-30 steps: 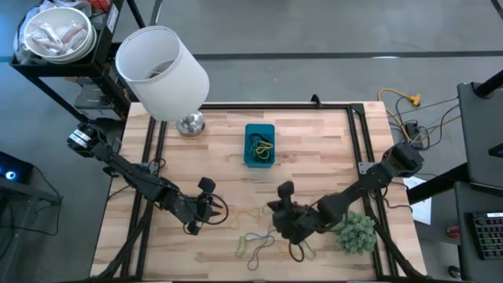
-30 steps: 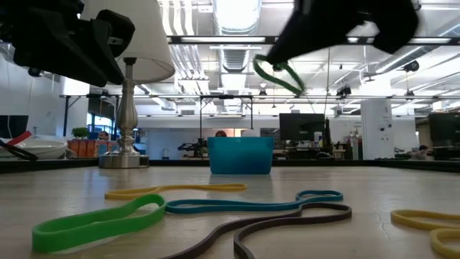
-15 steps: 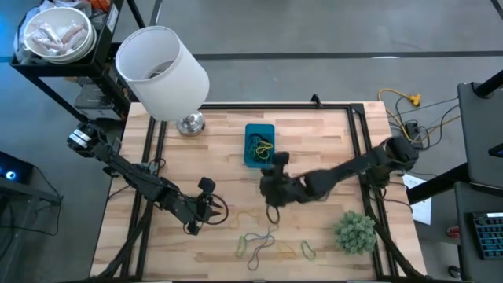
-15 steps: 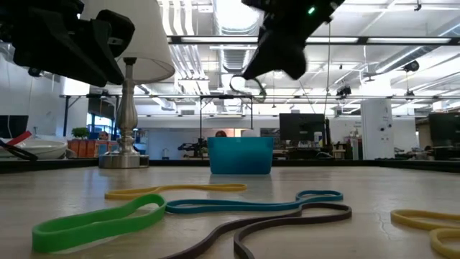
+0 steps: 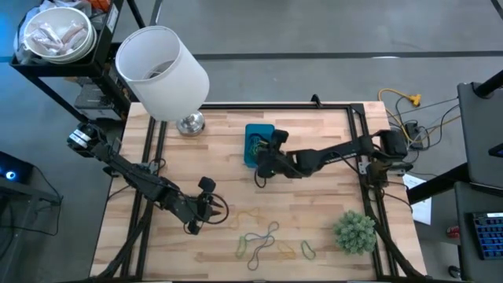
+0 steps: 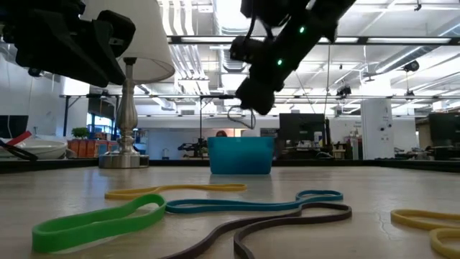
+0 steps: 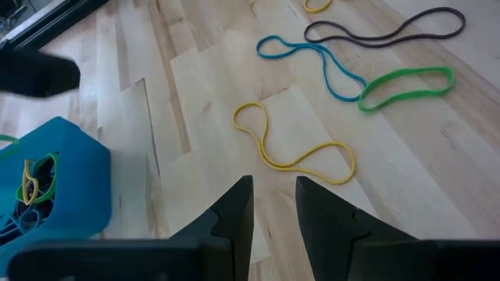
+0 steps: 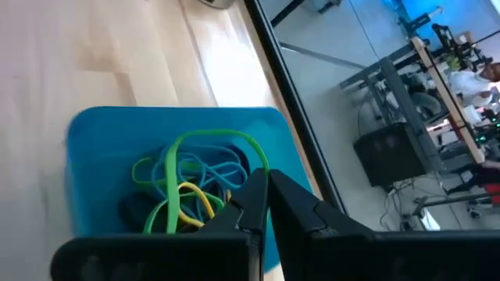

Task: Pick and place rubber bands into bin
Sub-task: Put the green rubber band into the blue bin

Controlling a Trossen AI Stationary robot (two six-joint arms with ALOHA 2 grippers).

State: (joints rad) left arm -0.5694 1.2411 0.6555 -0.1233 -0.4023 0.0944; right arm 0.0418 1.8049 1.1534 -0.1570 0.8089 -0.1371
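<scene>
The right wrist view shows the contents of the blue bin [image 8: 86,156]: a tangle of green, blue and yellow rubber bands, plus a green rubber band [image 8: 205,142] pinched in the closed right gripper [image 8: 262,191] and looping down into the bin. In the high view the right arm reaches from the table's right edge across to the bin [image 5: 253,130], gripper [image 5: 263,161] at the bin's near rim. The left gripper [image 5: 211,209] waits well in front of the bin, fingers [image 7: 234,211] slightly parted and empty. The left wrist view shows four complete loose bands on the wood: a yellow band [image 7: 293,148], blue band [image 7: 312,62], green band [image 7: 406,86] and dark brown band [image 7: 387,30]; a fifth, yellow, is cut off by the frame.
</scene>
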